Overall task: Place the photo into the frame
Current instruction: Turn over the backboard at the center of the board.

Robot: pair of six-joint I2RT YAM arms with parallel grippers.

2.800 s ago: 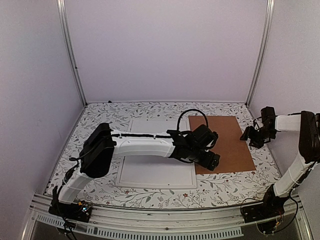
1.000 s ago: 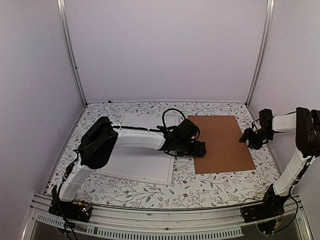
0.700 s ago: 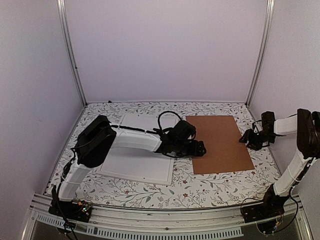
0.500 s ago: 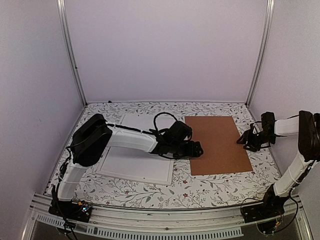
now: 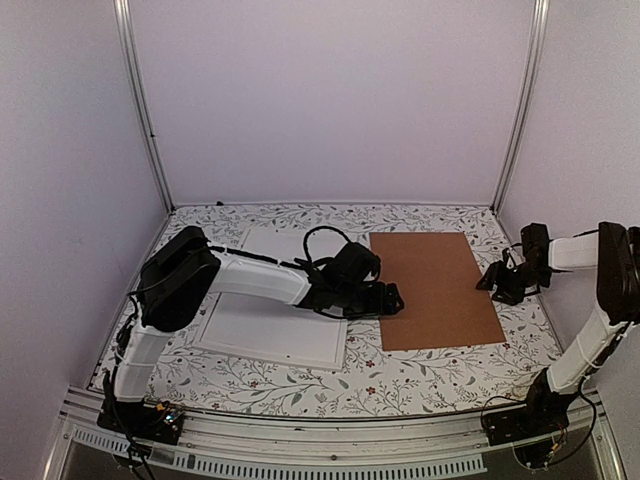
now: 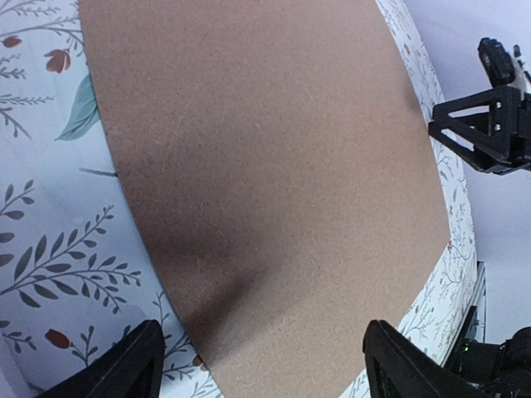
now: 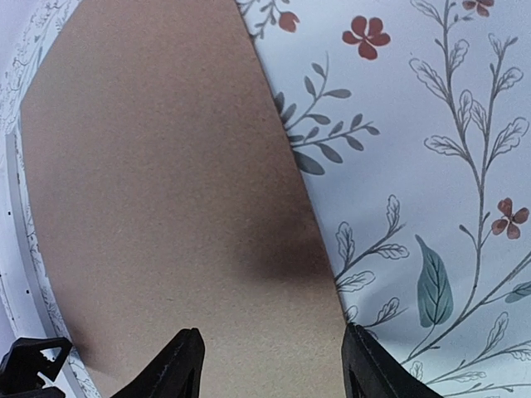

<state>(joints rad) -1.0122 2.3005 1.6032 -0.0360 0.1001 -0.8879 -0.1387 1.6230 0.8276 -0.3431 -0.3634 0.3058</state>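
My left hand (image 5: 388, 299) hovers with fingers apart and empty over the left edge of the brown backing panel (image 5: 440, 285). My right hand (image 5: 497, 284), also apart and empty, hangs at the panel's right edge. The frame (image 5: 268, 335) lies flat on the table (image 5: 420, 378) just left of it. I can't pick out the photo against the white, and I judge the panel isn't fitted yet.

Can't see the frame's (image 5: 265, 335) far right corner under the left arm (image 5: 255, 278); can't trace the backing panel (image 6: 265, 124) past the left wrist view's top edge.
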